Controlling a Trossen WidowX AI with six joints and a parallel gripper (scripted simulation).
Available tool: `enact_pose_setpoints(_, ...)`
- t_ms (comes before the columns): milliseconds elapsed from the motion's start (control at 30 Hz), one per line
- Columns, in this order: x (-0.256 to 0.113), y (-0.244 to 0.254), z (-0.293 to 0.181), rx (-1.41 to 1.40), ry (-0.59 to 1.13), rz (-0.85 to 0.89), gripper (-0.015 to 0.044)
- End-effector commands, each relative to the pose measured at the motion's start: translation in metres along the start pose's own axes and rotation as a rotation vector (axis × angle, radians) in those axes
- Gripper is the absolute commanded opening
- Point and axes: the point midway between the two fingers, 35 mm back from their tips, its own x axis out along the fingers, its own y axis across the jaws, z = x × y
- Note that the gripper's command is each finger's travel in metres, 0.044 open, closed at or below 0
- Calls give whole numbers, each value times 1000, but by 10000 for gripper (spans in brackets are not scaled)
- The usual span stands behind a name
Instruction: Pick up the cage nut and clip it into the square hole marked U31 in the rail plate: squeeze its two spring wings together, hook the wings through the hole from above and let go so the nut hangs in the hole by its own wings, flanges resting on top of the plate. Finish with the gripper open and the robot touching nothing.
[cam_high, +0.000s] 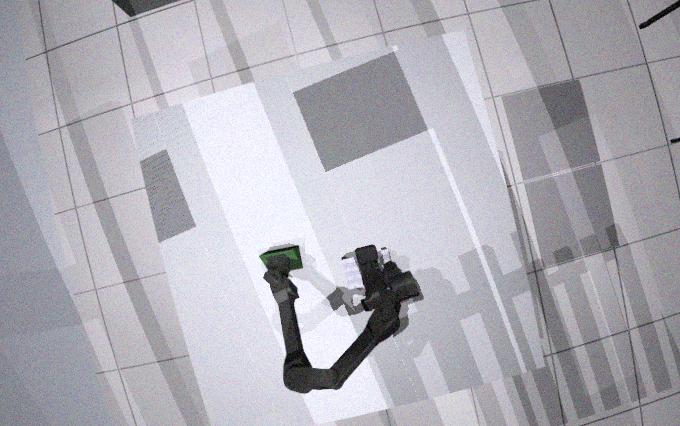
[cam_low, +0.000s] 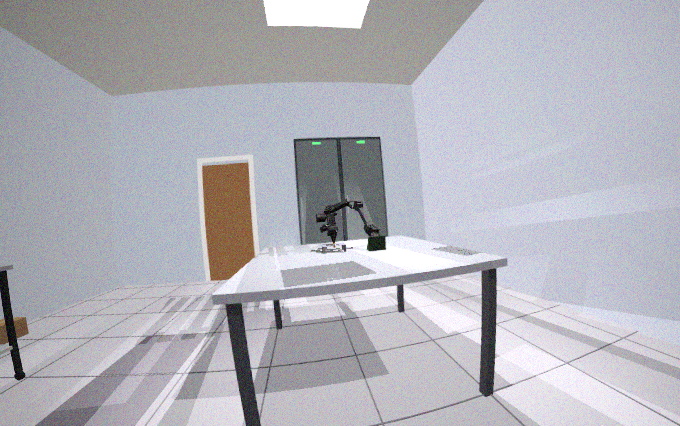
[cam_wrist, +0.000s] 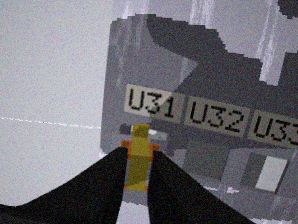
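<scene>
The yellow and orange cage nut (cam_wrist: 140, 160), grasped between the fingertips of the black hand (cam_low: 333, 243) (cam_wrist: 137, 159), has its long axis running up and down the wrist view, its narrow end pointing toward the U31 label (cam_wrist: 152, 101). It lies between the two tips, jutting slightly past them, just below that label over the grey rail plate (cam_wrist: 145, 55); whether it touches the plate, I cannot tell. The white counter (cam_low: 361, 290) stands on dark legs in a pale blue room with a tiled floor and brown door (cam_low: 228, 220).

The pale tabletop (cam_high: 381, 195) (cam_low: 421, 268) carries a green block (cam_high: 291, 257) (cam_low: 376, 243) (dark-sided, that one). The rail plate (cam_high: 353, 273) (cam_low: 321, 249) (cam_wrist: 150, 60) sits near it.
</scene>
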Motion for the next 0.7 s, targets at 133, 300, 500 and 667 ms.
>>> enact_pose_setpoints(133, 0, 0, 0, -2, -2, 21, 23)
enact_pose_setpoints(300, 0, -1, 0, -2, -2, 31, 23)
enact_pose_setpoints(500, 0, -1, 0, -3, -2, 41, 23)
enact_pose_setpoints(667, 0, -2, 0, -3, -2, 55, 23)
